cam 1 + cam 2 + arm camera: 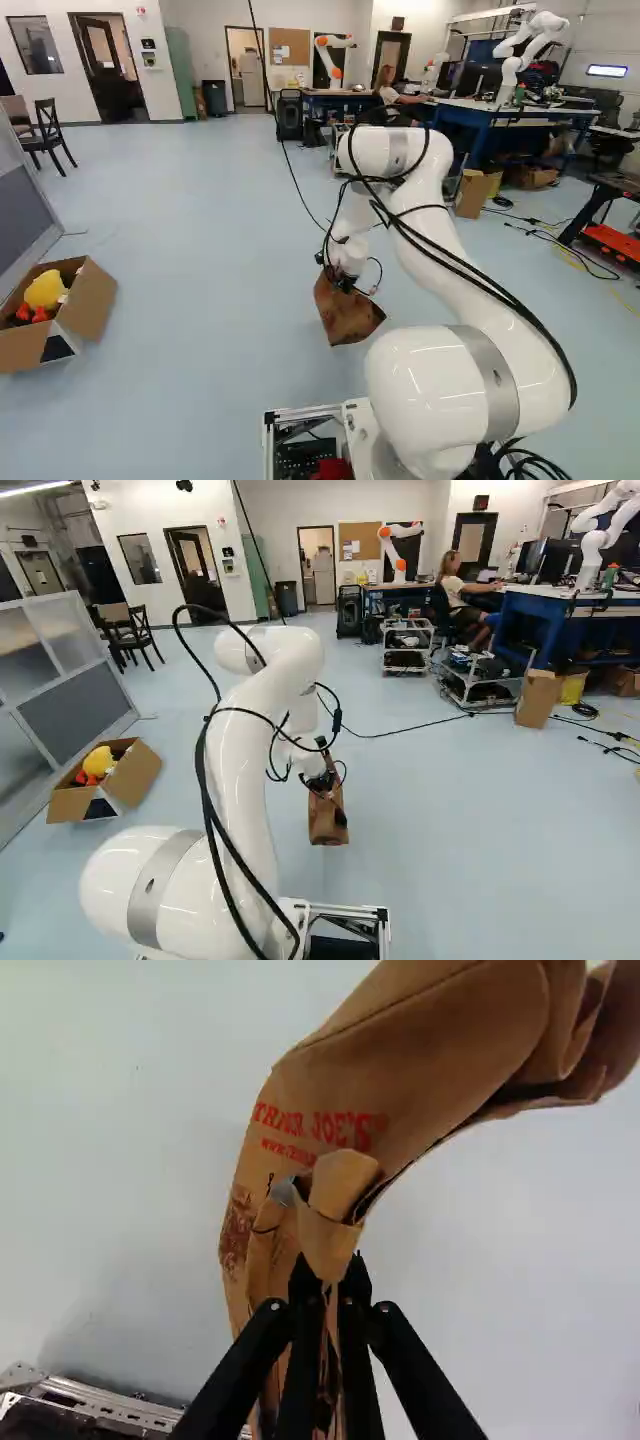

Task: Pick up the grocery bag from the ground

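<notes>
The gripper (320, 781) is clenched on the brown paper grocery bag (400, 1060), its two fingers pinching a folded, crumpled part. The bag hangs tilted below the wrist, over the pale blue floor (200, 220); it does not touch down. Well apart, an open cardboard box (92, 300) holds a yellow plush toy (44, 290).

Bag (400, 1070) cropped in wrist view, open box (92, 298) in left base view
</notes>
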Tool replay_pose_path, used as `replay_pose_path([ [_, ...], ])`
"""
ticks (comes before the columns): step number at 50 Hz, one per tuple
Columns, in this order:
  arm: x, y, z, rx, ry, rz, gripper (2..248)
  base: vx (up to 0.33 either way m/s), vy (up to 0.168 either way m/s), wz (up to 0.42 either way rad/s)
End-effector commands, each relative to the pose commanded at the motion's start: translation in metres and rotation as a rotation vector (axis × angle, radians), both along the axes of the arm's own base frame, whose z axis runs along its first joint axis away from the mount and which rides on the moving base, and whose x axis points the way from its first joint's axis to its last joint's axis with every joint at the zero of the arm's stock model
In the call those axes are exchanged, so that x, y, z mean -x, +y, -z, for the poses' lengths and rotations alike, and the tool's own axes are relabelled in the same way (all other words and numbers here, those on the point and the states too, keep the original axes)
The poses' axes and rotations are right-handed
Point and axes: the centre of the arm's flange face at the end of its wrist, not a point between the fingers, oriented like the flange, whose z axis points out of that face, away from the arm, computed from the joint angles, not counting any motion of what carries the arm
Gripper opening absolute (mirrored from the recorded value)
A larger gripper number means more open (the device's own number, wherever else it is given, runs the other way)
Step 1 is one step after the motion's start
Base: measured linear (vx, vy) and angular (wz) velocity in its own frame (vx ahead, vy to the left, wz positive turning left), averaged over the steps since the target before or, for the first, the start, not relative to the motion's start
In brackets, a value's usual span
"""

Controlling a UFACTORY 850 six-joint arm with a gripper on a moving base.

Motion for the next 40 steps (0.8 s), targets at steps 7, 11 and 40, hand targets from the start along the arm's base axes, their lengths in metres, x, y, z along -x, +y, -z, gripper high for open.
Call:
replay_pose_path([
  [7,0.001,0.0,-0.01,0.0,-0.007,0.0,21,0.0,0.0,0.0],
  [11,0.002,0.0,-0.016,0.001,-0.011,0.0,21,0.0,0.0,0.0],
  [40,0.008,0.0,-0.058,0.003,-0.045,0.0,21,0.0,0.0,0.0],
])
